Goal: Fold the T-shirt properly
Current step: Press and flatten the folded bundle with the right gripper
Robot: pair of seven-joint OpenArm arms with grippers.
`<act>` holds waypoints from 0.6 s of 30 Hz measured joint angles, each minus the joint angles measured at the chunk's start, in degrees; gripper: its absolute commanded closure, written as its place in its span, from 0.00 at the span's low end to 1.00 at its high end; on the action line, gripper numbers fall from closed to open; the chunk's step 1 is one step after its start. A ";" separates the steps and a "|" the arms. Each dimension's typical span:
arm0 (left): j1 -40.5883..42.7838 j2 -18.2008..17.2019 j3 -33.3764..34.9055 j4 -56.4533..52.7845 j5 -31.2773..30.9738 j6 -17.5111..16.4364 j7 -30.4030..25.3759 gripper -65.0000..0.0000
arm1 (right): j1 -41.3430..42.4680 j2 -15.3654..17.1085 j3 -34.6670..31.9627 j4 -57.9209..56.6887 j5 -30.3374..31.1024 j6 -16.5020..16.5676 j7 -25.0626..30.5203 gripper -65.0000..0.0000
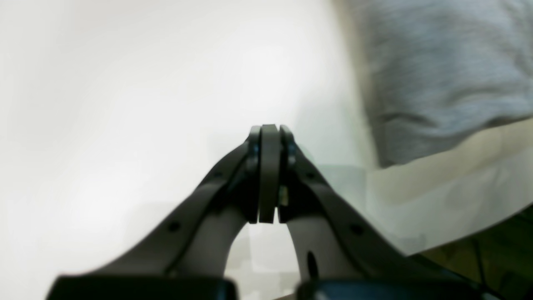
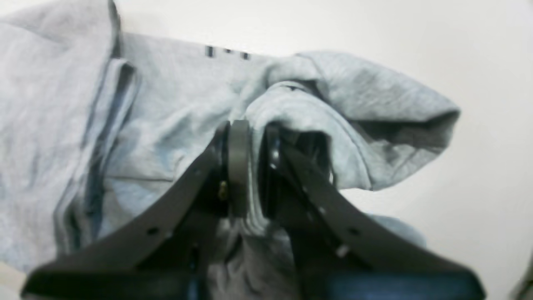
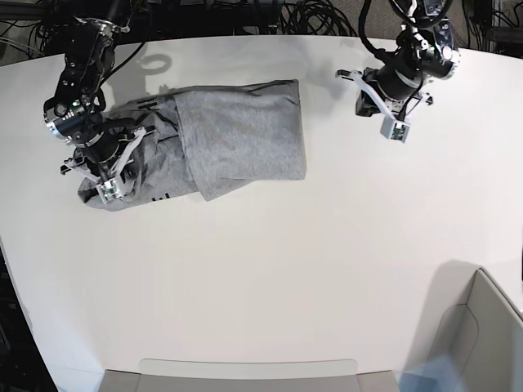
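The shirt [image 3: 221, 139] lay on the white counter [image 3: 327, 269] toward its far edge, on the right arm's side; 1 flap was already doubled over the middle, plain side up, while the end under that arm was bunched, with bits of black lettering showing; the right claw [image 2: 250, 166] was clamped on a gathered fold of that bunched end, cloth wedged between its jaws and spilling round them, probably a sleeve or side edge picked up so it could be carried across the body for the next fold; the left claw [image 1: 270, 175] was pressed fully together with nothing in it, hanging above bare counter beside the shirt's other edge, well apart from its partner, seemingly parked out of the way; the fold looked about half done
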 measured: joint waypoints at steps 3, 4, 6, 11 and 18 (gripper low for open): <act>0.31 0.00 -1.75 0.00 -0.20 -0.04 -0.20 1.00 | -0.46 -4.20 -5.70 4.94 -7.28 0.00 0.04 1.00; 0.44 0.00 -2.25 0.00 -0.20 -0.02 -0.17 1.00 | -0.61 -5.46 -7.82 6.32 -8.76 -0.15 0.52 1.00; 0.48 -0.04 -2.71 0.00 -0.13 0.00 -0.17 1.00 | -1.18 -7.10 -12.15 8.28 -12.81 -0.11 1.09 1.00; 0.46 0.02 -2.73 0.00 -0.20 -0.02 -0.22 1.00 | -3.65 -8.61 -22.27 8.44 -19.04 -0.11 0.37 1.00; 0.46 0.00 -4.76 -0.02 -0.15 0.00 -0.17 1.00 | -6.64 -10.58 -32.54 8.57 -24.50 -0.09 0.50 1.00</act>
